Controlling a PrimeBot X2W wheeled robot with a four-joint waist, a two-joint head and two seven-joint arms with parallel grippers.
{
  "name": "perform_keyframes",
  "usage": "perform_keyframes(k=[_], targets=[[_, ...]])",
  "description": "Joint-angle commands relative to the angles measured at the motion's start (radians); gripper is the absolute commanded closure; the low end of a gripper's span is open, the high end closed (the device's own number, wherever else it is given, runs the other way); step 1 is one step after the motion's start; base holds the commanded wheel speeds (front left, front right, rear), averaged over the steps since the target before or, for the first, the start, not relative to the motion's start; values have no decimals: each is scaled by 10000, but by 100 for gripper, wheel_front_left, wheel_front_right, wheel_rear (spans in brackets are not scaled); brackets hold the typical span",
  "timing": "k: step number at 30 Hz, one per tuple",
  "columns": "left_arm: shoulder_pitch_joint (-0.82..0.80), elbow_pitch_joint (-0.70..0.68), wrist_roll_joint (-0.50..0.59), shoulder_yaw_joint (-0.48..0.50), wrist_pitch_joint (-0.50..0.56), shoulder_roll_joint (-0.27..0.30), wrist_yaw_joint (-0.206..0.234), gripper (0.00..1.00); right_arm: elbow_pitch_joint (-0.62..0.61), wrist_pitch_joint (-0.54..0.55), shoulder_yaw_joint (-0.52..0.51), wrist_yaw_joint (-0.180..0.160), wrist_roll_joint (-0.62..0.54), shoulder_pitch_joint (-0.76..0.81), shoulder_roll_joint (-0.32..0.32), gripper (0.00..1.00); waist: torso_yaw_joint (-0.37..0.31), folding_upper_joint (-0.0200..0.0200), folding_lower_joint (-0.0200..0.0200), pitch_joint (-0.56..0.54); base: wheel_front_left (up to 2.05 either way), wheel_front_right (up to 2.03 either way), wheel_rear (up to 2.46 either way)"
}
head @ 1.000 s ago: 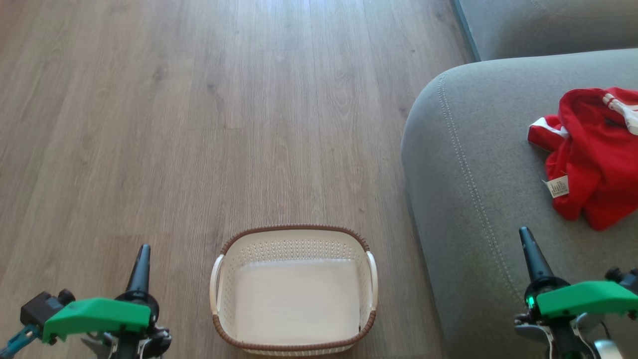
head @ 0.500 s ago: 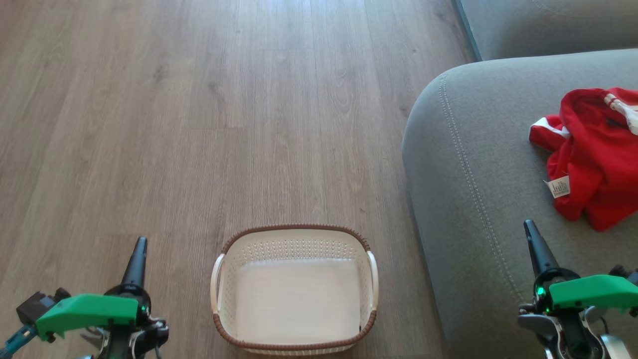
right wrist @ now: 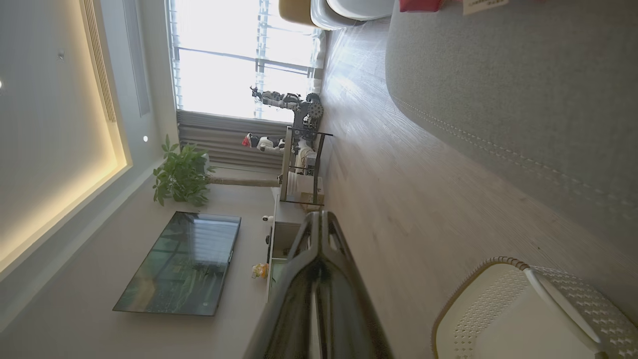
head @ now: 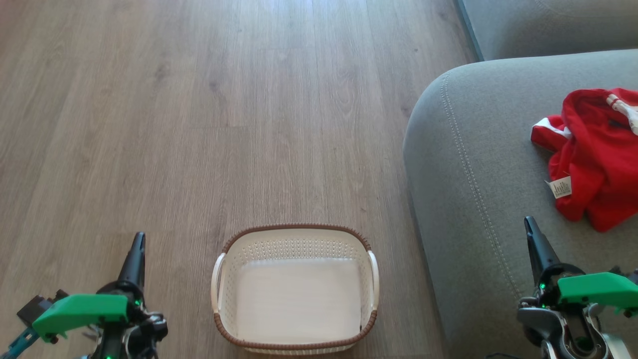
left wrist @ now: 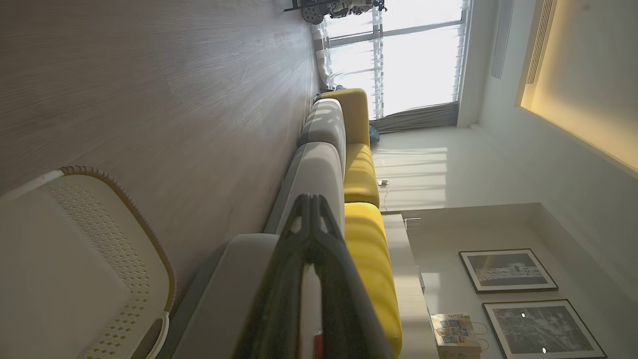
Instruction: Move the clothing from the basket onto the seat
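Observation:
The red clothing (head: pixel 595 159) with white trim and a small white label lies crumpled on the grey seat (head: pixel 478 164) at the right; a red corner of the clothing (right wrist: pixel 418 5) shows in the right wrist view. The cream basket (head: pixel 295 289) with a brown rim stands on the floor at bottom centre, nothing inside it. My left gripper (head: pixel 138 238) is shut, left of the basket, holding nothing. My right gripper (head: pixel 528 222) is shut over the seat's front edge, below the clothing and apart from it. Both wrist views show the fingers pressed together.
Wood floor (head: pixel 199 124) stretches ahead and to the left. A second grey cushion (head: pixel 548 25) lies at the top right. The wrist views show yellow cushions (left wrist: pixel 364 169), a window, a TV (right wrist: pixel 184 264), a plant (right wrist: pixel 182 174) and a shelf unit far across the room.
Both grippers have moved slightly higher in the head view, the right one also drifting a little right. The basket and clothing have stayed put.

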Motion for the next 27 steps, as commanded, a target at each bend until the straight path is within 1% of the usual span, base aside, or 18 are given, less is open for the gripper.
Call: perform_keyframes(k=[1, 11, 27], targets=[[-661, -262, -253, 489, 124, 9, -114, 100, -274, 107, 107, 76, 277, -547, -21, 100, 2, 0, 0, 1, 0, 0, 0], [-829, -130, -1094, 801, 410, -174, -345, 100, -140, 349, -47, 83, 1213, -706, 92, 100, 17, 0, 0, 8, 0, 0, 0], [-831, -130, -1072, 827, 431, -192, -345, 100, -138, 376, -81, 83, 1185, -709, 115, 100, 17, 0, 0, 8, 0, 0, 0]])
